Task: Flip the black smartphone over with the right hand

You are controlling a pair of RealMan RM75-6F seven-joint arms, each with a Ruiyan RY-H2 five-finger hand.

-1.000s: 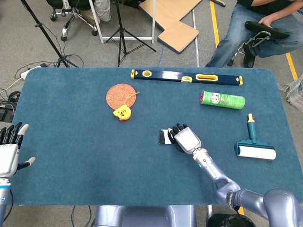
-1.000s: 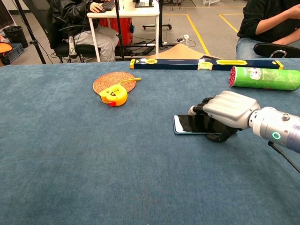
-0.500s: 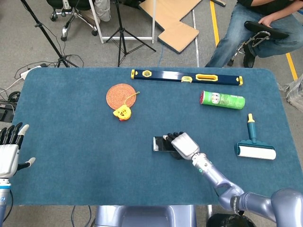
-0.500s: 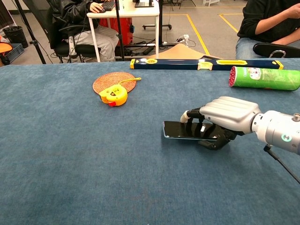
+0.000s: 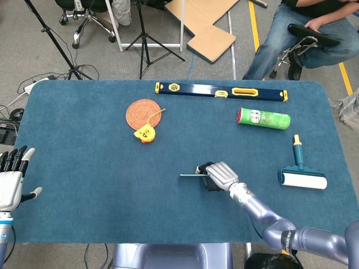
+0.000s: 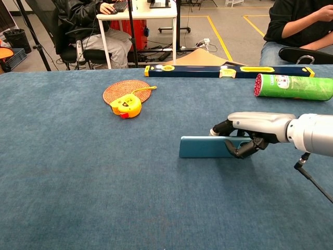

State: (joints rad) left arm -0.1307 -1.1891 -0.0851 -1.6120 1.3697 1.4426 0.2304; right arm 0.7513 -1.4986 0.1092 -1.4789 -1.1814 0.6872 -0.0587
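Observation:
My right hand (image 6: 255,133) (image 5: 220,175) grips the smartphone (image 6: 205,147) by its right end, thumb on one face and fingers on the other. The phone stands on its long edge on the blue table, its teal back facing the chest camera. From the head view the smartphone (image 5: 188,175) shows only as a thin edge-on line left of the hand. My left hand (image 5: 10,180) hovers at the table's left edge with its fingers spread and nothing in it.
A yellow tape measure (image 6: 126,106) lies by a woven coaster (image 6: 126,89). A long spirit level (image 6: 229,71) runs along the far edge, with a green can (image 6: 294,86) on its side at right. A lint roller (image 5: 300,171) lies near the right edge.
My right hand has tilted the phone up from lying screen-up to standing on its edge, and has drawn it slightly toward me and left. The left hand has not moved.

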